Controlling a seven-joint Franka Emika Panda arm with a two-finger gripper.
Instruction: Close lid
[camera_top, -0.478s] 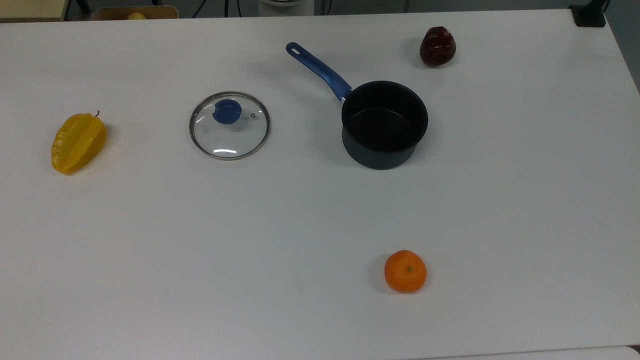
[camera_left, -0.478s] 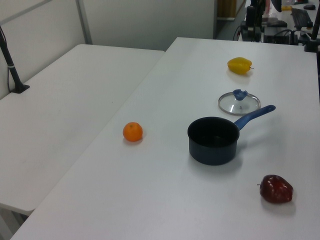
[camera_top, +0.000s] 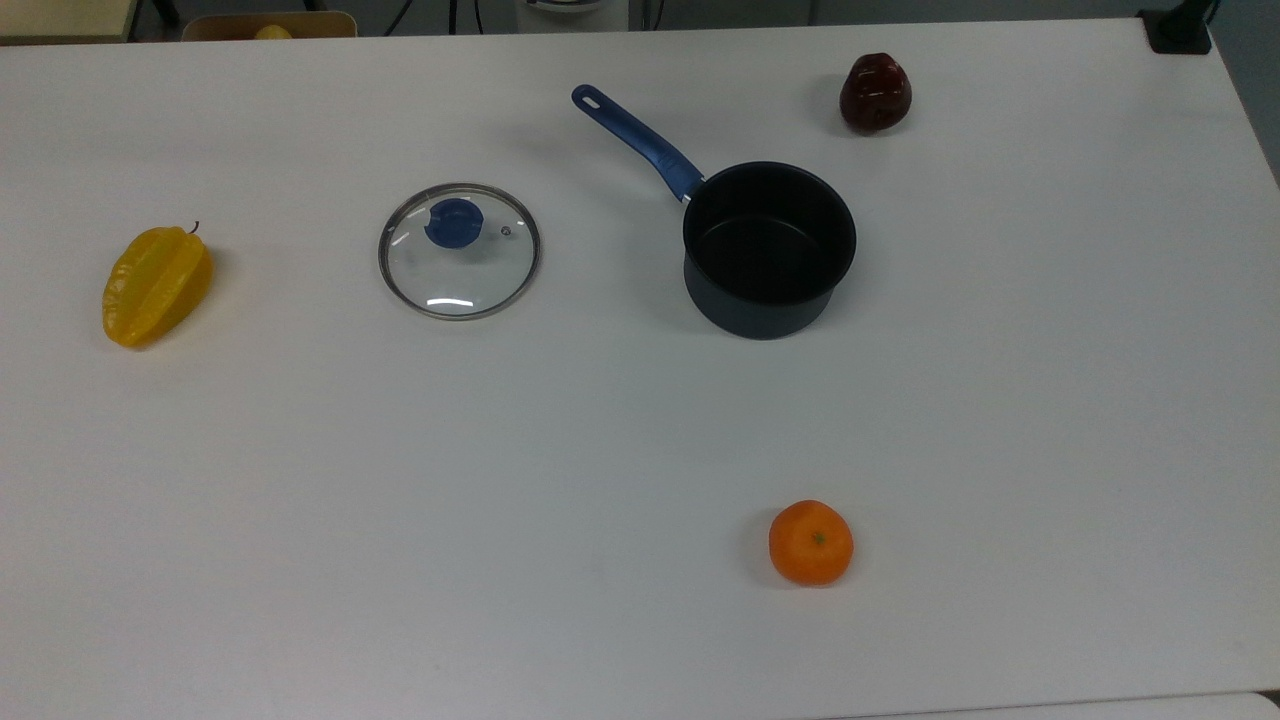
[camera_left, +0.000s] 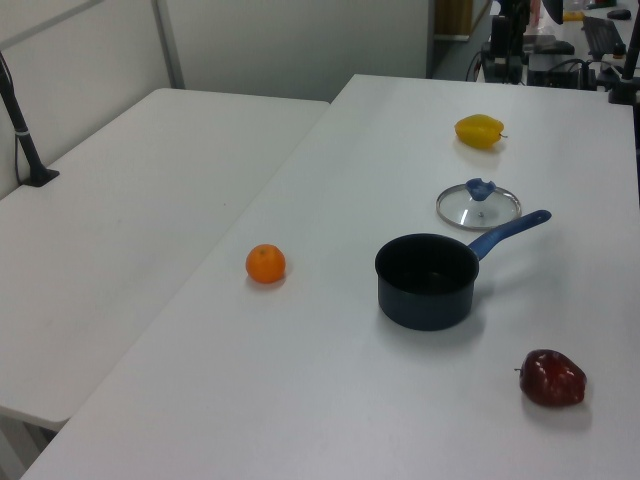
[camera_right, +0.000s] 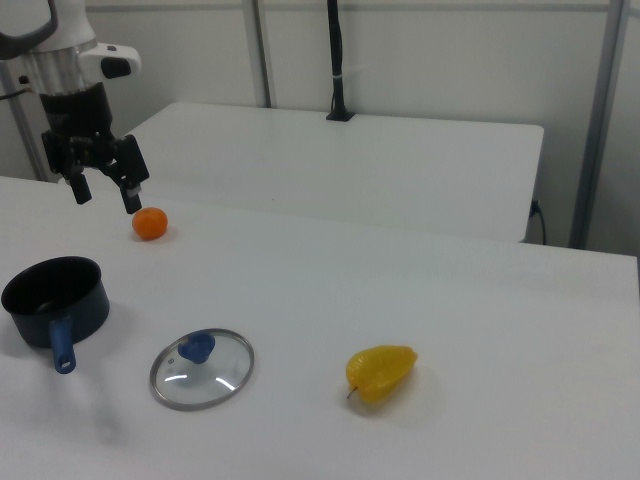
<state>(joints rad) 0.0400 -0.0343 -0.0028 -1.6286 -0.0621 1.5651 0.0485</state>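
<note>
White table (camera_top: 300, 500) holds lid (camera_top: 459, 251) beside saucepan (camera_top: 768, 248) (uncovered).

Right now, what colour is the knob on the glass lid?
Blue. The knob on the lid shows best in the top view.

You have a white table (camera_top: 400, 500) carrying an open dark saucepan (camera_top: 768, 250) with a blue handle. A red apple (camera_top: 875, 93) sits near the pan at the top view's upper right, and an orange (camera_top: 811, 542) lies well apart toward its bottom edge. A yellow starfruit (camera_top: 156, 285) rests at the top view's far left.
</note>
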